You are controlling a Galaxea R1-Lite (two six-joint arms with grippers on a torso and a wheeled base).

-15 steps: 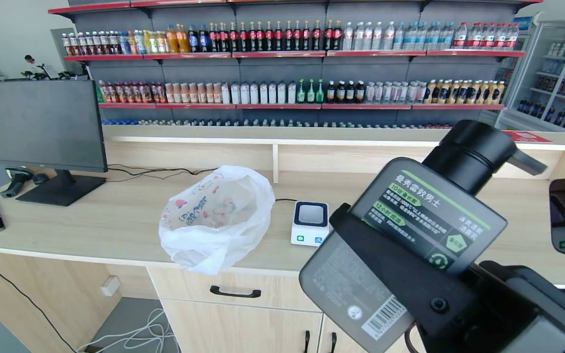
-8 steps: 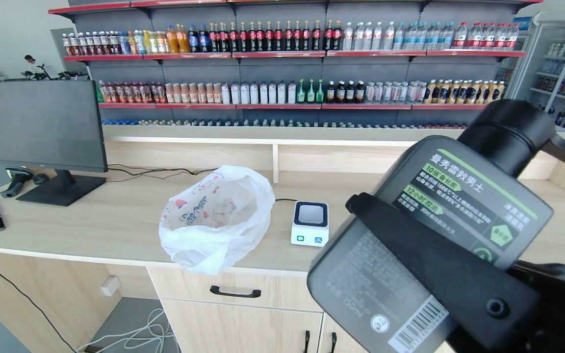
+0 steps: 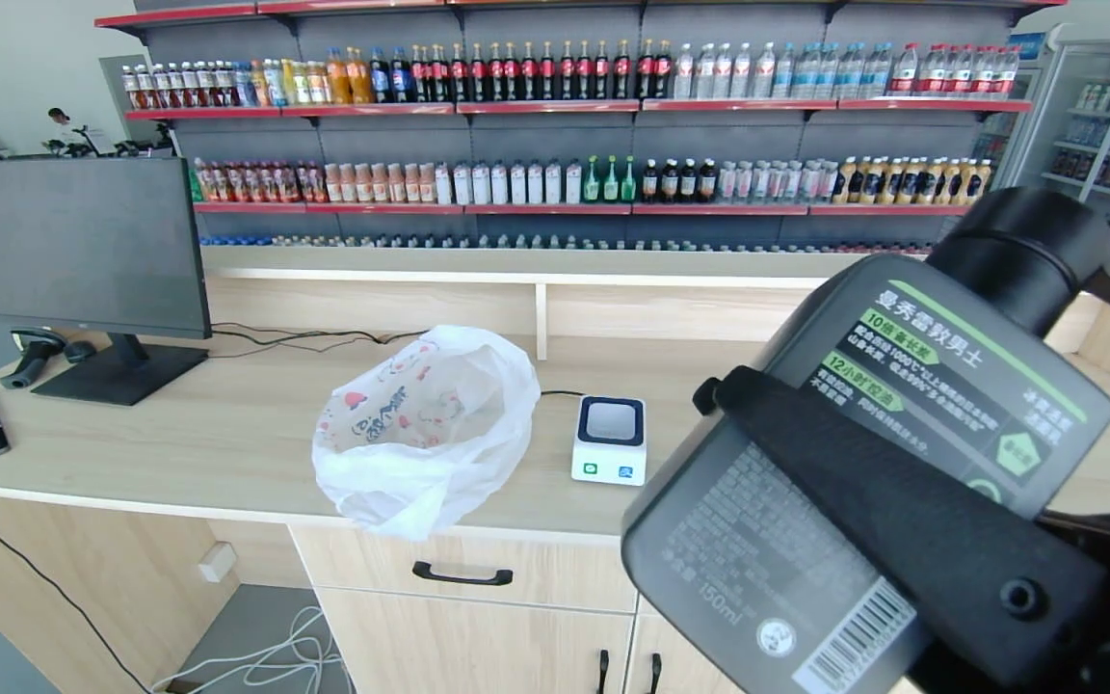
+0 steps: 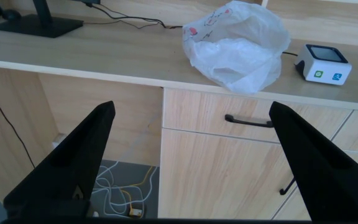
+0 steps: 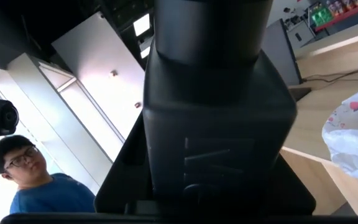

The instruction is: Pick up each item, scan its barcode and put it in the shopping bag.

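The pump bottle (image 3: 940, 376) is a flat, matte, dark grey plastic flask with rounded corners. It has a round black collar and pump spout at its top, printed labels on its face and a white barcode patch near its base. We count one such bottle. It hangs tilted in the air on the right, clear of the tabletop (image 3: 227, 434), with its spout pointing up and to the right. The right jaws are clamped on it, and one black finger (image 3: 902, 520) lies diagonally across the labelled face, between the green-striped label and the barcode.

On the pale wood-grain tabletop we see one crumpled, translucent white plastic shopping bag (image 3: 425, 424) with its mouth open. Just beside it, to its right, is one small white cube scanner (image 3: 610, 439) with a dark glass top. One flat black monitor (image 3: 83, 246) stands well apart at the left.

The left jaws stand wide apart with nothing between them. Their two dark wedge-shaped fingers (image 4: 73, 162) hang low before the wooden cabinet front (image 4: 229, 143), below the bag.
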